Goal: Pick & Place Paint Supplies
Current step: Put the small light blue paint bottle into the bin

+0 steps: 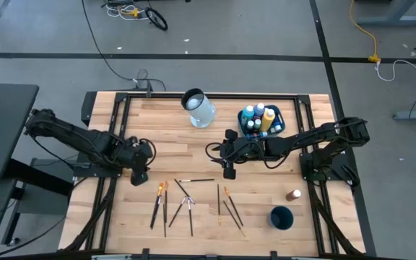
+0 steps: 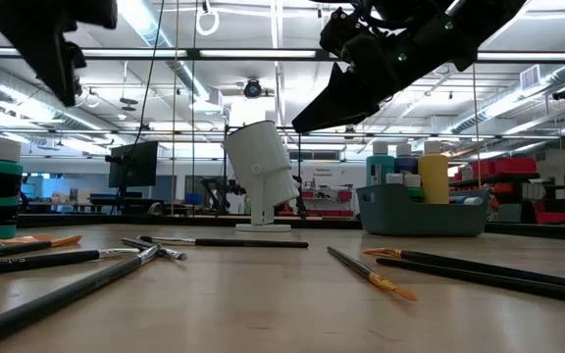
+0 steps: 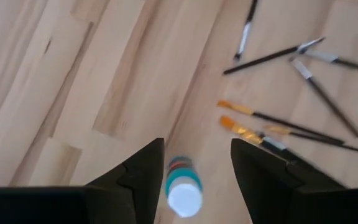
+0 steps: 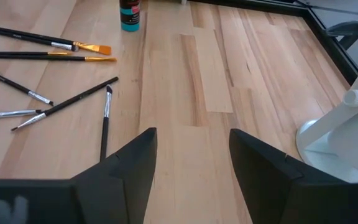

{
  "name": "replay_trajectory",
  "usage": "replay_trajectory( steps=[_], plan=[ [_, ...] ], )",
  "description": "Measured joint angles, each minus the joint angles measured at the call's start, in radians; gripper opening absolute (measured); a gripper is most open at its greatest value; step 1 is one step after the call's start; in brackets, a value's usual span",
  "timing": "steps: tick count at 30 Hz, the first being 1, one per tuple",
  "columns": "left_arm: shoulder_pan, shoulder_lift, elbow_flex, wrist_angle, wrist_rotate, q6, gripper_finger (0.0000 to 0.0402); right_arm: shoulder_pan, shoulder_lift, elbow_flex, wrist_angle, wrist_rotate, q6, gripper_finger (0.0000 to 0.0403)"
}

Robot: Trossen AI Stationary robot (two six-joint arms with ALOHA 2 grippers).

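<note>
Your left gripper [image 3: 194, 171] hangs with its fingers spread right above the teal bottle [image 3: 183, 188] standing beside the scattered brushes [image 1: 190, 206], so next you drop straight down and close on it, while your right gripper [image 1: 229, 170] waits released mid-table.

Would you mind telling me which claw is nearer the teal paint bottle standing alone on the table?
Left. The left claw hangs open right above the teal bottle, a finger on each side. The right claw is open over mid-table, well away from it, nearer the tub.
</note>
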Motion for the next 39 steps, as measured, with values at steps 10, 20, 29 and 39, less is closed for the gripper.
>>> replay_trajectory(
  steps=[10,20,29,39],
  plan=[
    [-0.002,0.000,-0.123,0.066,0.047,-0.012,0.0195,0.000,0.000,0.000,0.000,0.000,0.000,0.0206],
    [-0.002,0.000,-0.198,0.115,0.076,-0.039,0.0194,0.000,0.000,0.000,0.000,0.000,-0.001,0.0206],
    [-0.003,0.000,-0.238,0.166,0.107,-0.034,0.0194,0.000,0.000,0.000,0.000,0.001,-0.004,0.0206],
    [-0.002,0.000,-0.238,0.175,0.135,-0.022,0.0194,0.000,0.000,0.000,0.000,0.001,-0.005,0.0206]
  ],
)
